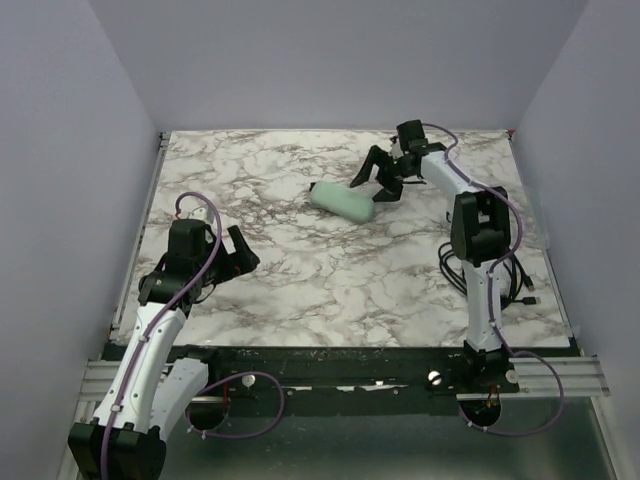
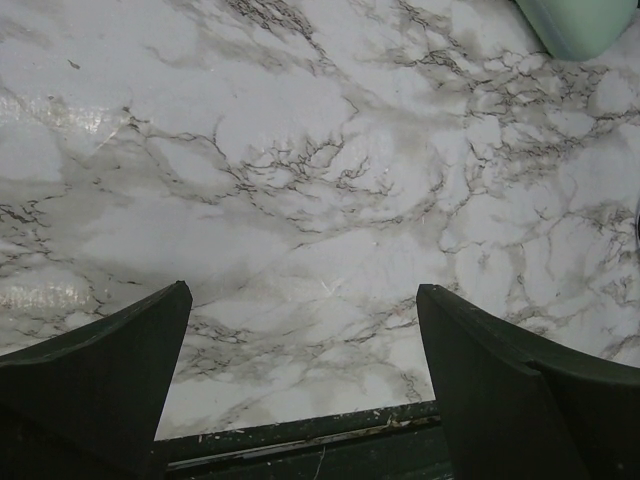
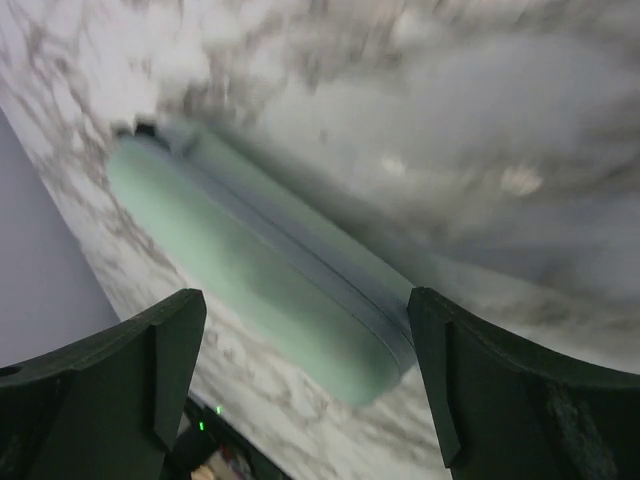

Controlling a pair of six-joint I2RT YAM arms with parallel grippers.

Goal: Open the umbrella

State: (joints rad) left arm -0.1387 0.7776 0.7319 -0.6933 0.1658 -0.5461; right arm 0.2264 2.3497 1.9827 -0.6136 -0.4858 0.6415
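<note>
**Overhead view.** I see the marble table (image 1: 300,285) with both arms reaching over it. The left gripper (image 1: 245,252) hangs above the near-left part of the surface, well apart from everything else. The right gripper (image 1: 378,180) is out at the far side of the table, just beside the right-hand end of a pale mint-green case (image 1: 342,202). The case lies flat on the marble, its long axis running from upper left to lower right. A coil of black cable (image 1: 512,275) rests by the table's right edge, next to the right arm.

**Left wrist view.** The left gripper (image 2: 303,295) is released. Its two dark fingers (image 2: 110,370) stand wide apart over bare marble and nothing is between them. One corner of the case (image 2: 580,25) shows at the top right.

**Right wrist view (blurred).** The right gripper (image 3: 305,300) is also released. Its fingers (image 3: 120,380) are spread to either side of the case (image 3: 250,260), which lies below and beyond them. I see no contact with it. A seam runs along the length of the case, which appears closed.

**Task object.** I cannot tell where the umbrella is. No view shows black fabric, a shaft or a handle.
</note>
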